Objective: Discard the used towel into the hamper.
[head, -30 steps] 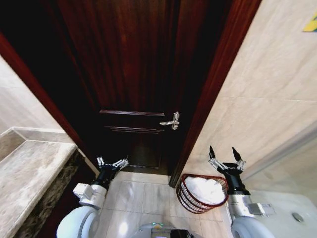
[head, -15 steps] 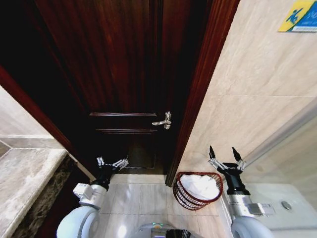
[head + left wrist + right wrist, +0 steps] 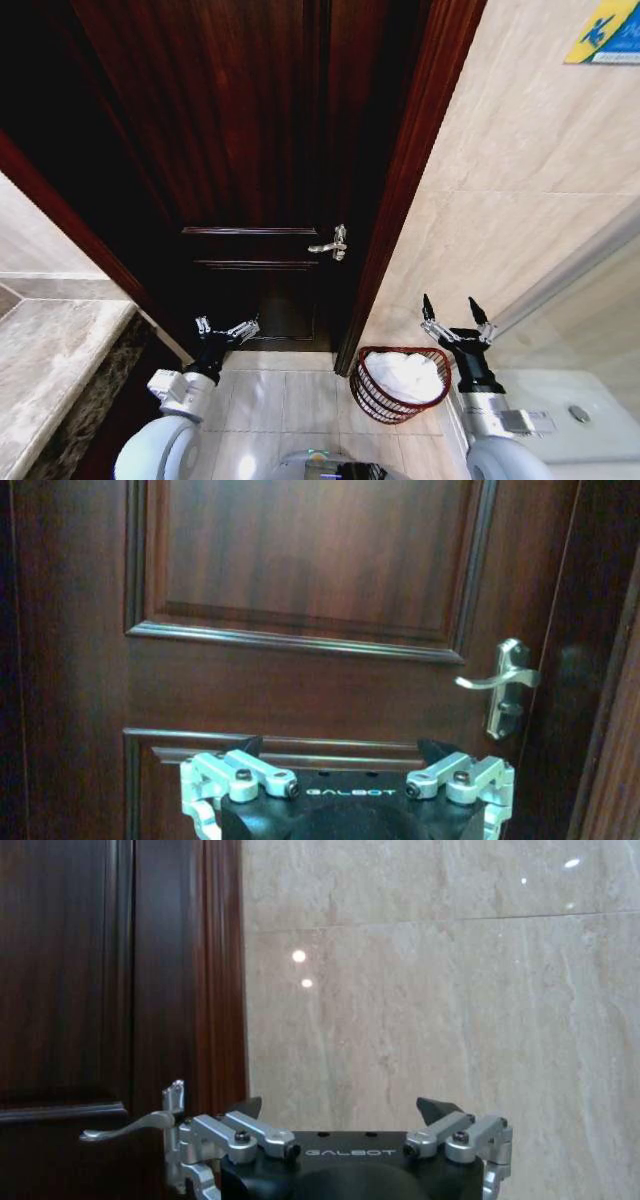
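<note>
The hamper (image 3: 372, 394), a round dark red-brown wire basket, stands on the tiled floor at the foot of the door frame. A white towel (image 3: 408, 376) lies bunched inside it. My right gripper (image 3: 450, 313) is open and empty, raised just right of and above the hamper's rim; in the right wrist view it (image 3: 345, 1107) faces the beige wall. On the left, held up before the dark door, my left gripper (image 3: 226, 326) is open and holds nothing, and in the left wrist view it (image 3: 343, 745) points at the door panel.
A dark wooden door (image 3: 250, 150) with a silver lever handle (image 3: 331, 245) fills the space ahead, its frame (image 3: 400, 200) beside the hamper. A marble counter (image 3: 40, 370) sits at the left. A beige tiled wall (image 3: 520, 200) and a white fixture (image 3: 580, 420) are at the right.
The whole head view shifted between one second and half a second ago, so the camera moved; since then nothing differs. Both grippers stay open in the same pose.
</note>
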### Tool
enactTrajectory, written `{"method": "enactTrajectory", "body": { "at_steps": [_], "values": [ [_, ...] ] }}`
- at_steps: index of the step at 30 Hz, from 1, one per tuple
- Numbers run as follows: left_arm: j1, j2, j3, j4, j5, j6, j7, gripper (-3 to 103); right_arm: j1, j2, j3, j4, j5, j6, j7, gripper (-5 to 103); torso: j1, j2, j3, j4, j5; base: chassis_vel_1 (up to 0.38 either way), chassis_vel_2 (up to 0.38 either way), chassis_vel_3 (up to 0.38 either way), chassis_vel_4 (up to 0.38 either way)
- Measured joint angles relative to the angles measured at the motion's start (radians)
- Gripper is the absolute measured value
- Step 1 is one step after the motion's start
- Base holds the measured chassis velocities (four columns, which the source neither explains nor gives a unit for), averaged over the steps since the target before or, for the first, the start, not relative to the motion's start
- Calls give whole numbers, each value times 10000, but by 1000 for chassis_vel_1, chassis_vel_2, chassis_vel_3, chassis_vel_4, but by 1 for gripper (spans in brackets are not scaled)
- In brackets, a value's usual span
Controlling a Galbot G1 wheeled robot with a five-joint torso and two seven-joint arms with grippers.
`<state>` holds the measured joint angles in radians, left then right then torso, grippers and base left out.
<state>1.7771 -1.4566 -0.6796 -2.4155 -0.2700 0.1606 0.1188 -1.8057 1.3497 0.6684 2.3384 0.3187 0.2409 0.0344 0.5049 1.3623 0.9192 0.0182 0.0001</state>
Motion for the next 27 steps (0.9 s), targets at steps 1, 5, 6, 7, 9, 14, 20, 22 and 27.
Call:
{"method": "enactTrajectory", "body": {
  "at_steps": [1, 5, 6, 7, 9, 14, 20, 22, 27],
  "values": [
    [0, 0, 0, 0, 0, 0, 0, 100, 0, 0, 0, 0, 0, 0, 0, 100, 0, -2, 0, -1, -1, 77, 49, -91, -68],
    [0, 0, 0, 0, 0, 0, 0, 100, 0, 0, 0, 0, 0, 0, 0, 100, -2, -5, -3, 0, -1, 124, 99, -107, -118],
    [0, 0, 0, 0, 0, 1, 0, 100, 0, 0, 0, 0, 0, 0, 0, 100, -2, -6, -2, -1, -3, 134, 159, -144, -133],
    [0, 0, 1, 0, 0, 0, 0, 100, 0, 0, 0, 0, 0, 0, 0, 100, -4, -7, -3, -1, 1, 163, 184, -188, -168],
    [0, 0, 1, 0, 0, 0, 1, 100, 0, 0, 1, 0, 0, 0, 0, 100, -4, -7, -4, -1, 1, 183, 184, -188, -192],
    [0, 8, -3, 1, 0, 1, -1, 100, -1, 0, -2, 0, 0, 0, 0, 100, -3, -11, -5, -1, -10, 193, 201, -192, -187],
    [0, 6, -4, 0, 0, 0, -2, 100, 0, 0, -2, 0, 0, 0, 0, 100, -7, -12, -6, -1, -4, 72, 41, -48, -73],
    [0, 0, 0, 0, 0, 0, 1, 100, 0, 0, 1, 0, 0, 0, 0, 100, -7, -14, -5, -1, 4, -39, -25, 25, 21],
    [0, -1, 1, 0, 0, 0, 2, 100, 0, -2, 3, 0, 0, 0, 0, 100, -7, -16, -6, 0, 4, -51, -36, 33, 51]
  ]
}}
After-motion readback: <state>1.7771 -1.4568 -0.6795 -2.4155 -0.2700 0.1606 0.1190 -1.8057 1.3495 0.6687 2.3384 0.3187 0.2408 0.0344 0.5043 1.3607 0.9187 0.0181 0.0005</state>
